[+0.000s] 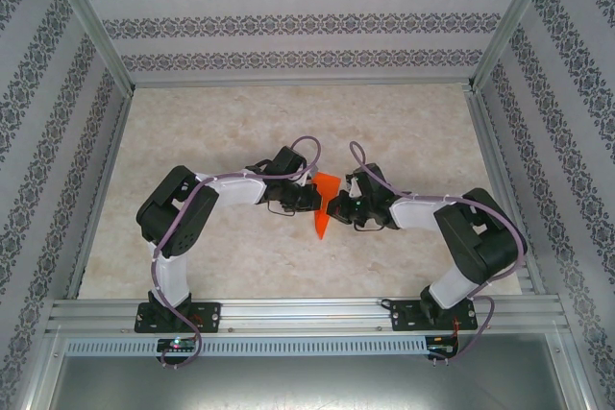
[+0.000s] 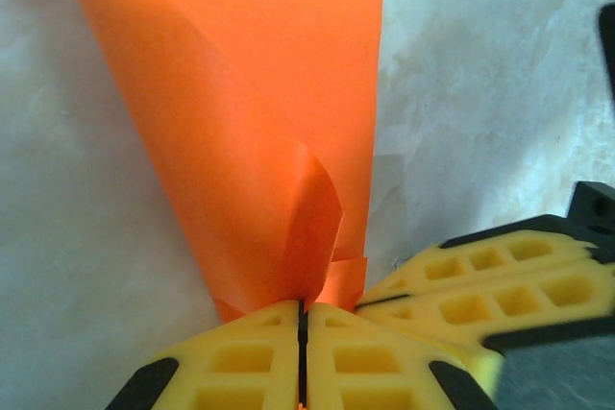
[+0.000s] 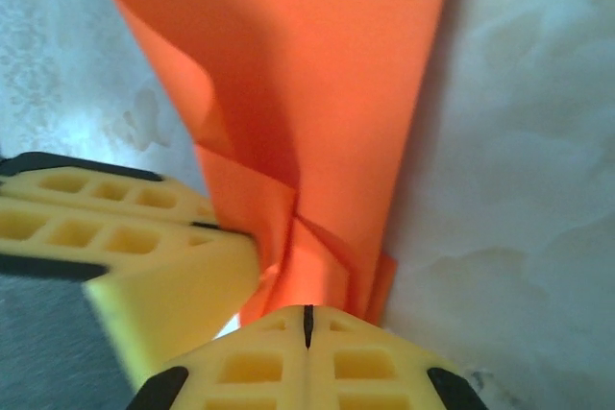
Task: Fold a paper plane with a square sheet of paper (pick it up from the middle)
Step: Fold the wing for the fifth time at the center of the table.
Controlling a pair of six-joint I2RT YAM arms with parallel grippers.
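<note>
Seemingly nearly done: left gripper (image 2: 302, 312) and right gripper (image 3: 307, 314) clamp the folded plane (image 1: 322, 219) between them; final creases probably remain.

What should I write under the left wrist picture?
Left end effector and right end effector pinch the folded orange paper over a marbled table.

A robot lab test booth: wallpapered panels (image 1: 307, 21) stand behind and on both sides of a marble-patterned table (image 1: 288, 122), metal posts (image 1: 91, 21) rise at its far corners, and a metal rail (image 1: 307, 314) along its near edge carries a left arm (image 1: 173, 237) and a right arm (image 1: 476, 237).
</note>
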